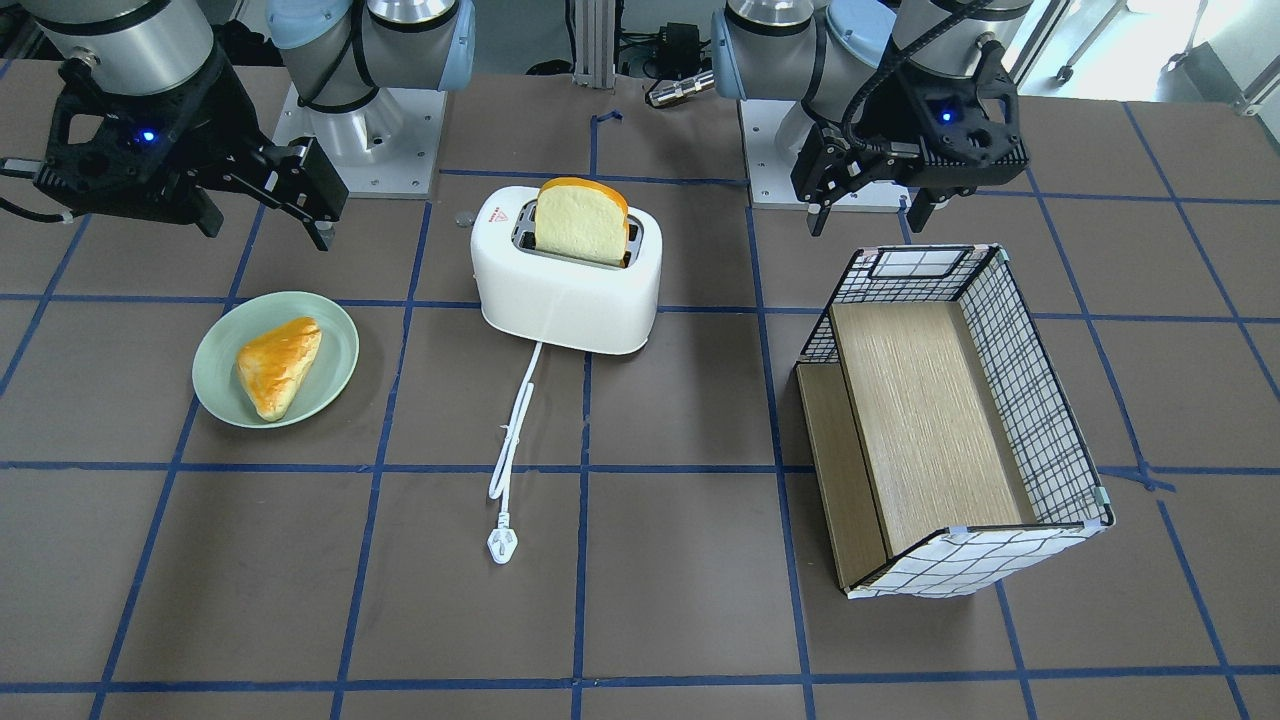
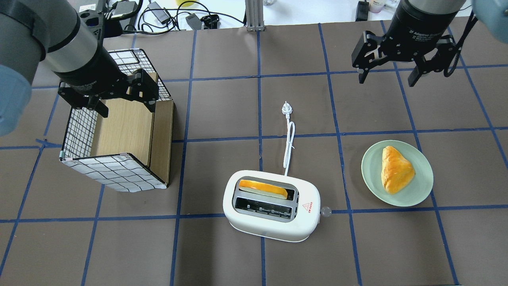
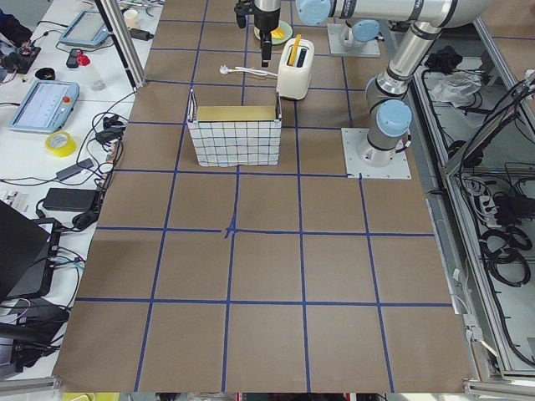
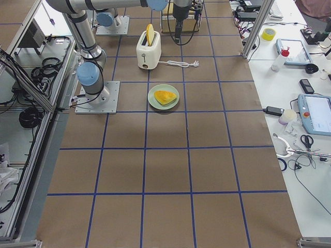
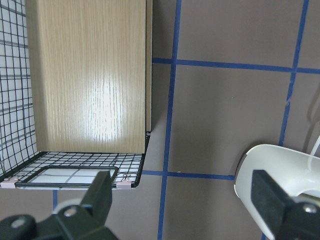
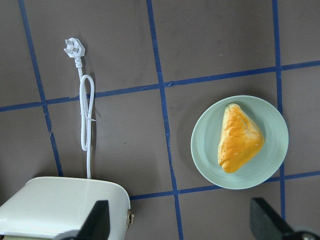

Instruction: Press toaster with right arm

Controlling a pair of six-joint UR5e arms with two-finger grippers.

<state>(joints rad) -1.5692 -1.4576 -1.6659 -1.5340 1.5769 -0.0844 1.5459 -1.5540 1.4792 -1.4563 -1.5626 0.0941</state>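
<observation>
The toaster (image 2: 274,232) stands on the counter (image 2: 222,111), in the middle, on the robot's side. It lies long-ways from left to right, slots up. Its lever (image 2: 325,211) sticks out of the end toward the plate (image 2: 420,190). Its cord (image 2: 291,143) runs away from the robot. Bread (image 2: 262,188) sits in the far slot. The right fingers (image 2: 363,71) hang wide open and empty, past the plate, well apart from the toaster. The left fingers (image 2: 149,95) are wide open and empty too, over the box (image 2: 115,171).
</observation>
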